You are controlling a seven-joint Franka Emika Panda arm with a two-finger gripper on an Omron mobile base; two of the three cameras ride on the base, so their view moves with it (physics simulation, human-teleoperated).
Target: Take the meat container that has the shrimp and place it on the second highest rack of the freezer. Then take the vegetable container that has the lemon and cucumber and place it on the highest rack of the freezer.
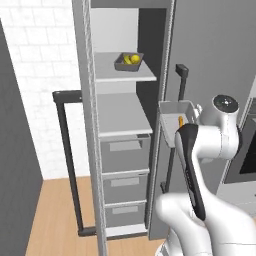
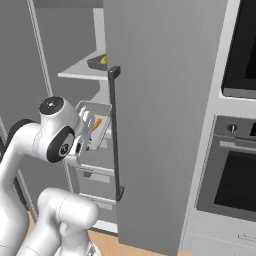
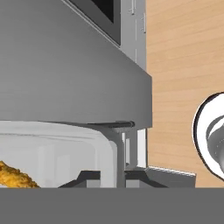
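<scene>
Fingers (image 3: 117, 175) pressed nearly together, we pinch the rim of the small light-grey rectangular meat container (image 1: 176, 116), with the tiny orange curved shrimp (image 1: 180, 121) lying inside it just beyond them. We hold this tray in the air before the tall narrow grey freezer (image 1: 125, 150), beside the edge of its open door and the long black bar handle (image 2: 115, 132).

Up and well apart from our fingers, the dark-grey rectangular vegetable container (image 1: 128, 61) with its yellow produce already sits on a flat light-grey shelf (image 1: 125, 75); whether that is the highest rack we cannot tell, since the compartment's top is cut off. By our judgement, the shrimp tray has not yet been set down: the bare shelf plate (image 1: 122, 115) below looks like its place, inward and slightly lower than our fingers.
</scene>
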